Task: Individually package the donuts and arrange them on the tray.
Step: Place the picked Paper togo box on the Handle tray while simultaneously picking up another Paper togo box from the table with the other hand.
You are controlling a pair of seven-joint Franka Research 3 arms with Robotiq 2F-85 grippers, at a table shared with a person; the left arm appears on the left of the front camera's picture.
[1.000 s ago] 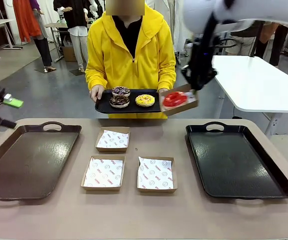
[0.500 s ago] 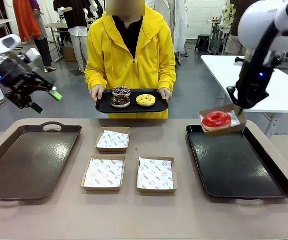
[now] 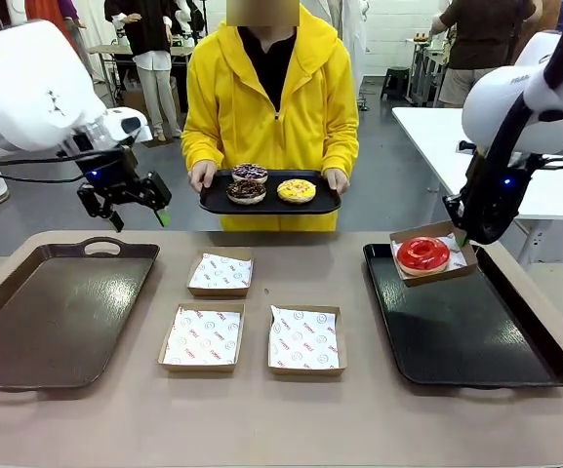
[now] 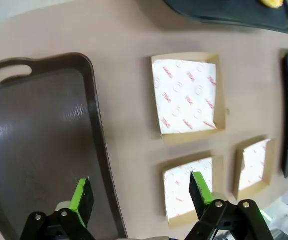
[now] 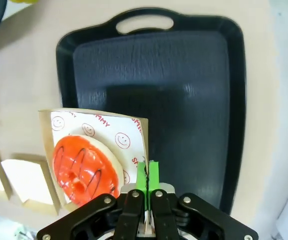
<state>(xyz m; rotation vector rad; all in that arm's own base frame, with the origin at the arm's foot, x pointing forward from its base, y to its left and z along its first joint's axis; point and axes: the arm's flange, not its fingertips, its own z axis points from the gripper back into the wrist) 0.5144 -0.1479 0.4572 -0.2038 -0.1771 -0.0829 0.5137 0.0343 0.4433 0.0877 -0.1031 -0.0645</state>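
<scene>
Right wrist view: red donut [image 5: 81, 170] just beside jaws clamping its box [image 5: 127, 134]

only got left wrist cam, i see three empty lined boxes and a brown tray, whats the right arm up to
Observer: The right gripper is shut on the rim of a fourth box with the red donut in it.
Operator: where is that box
Observer: Over the far left corner of the black tray, tilted; I cannot tell if it touches.
Operator: how many donuts is the person holding
Observer: Three, on the small tray the person holds: purple-white sprinkled donut, chocolate donut, yellow donut.
</scene>
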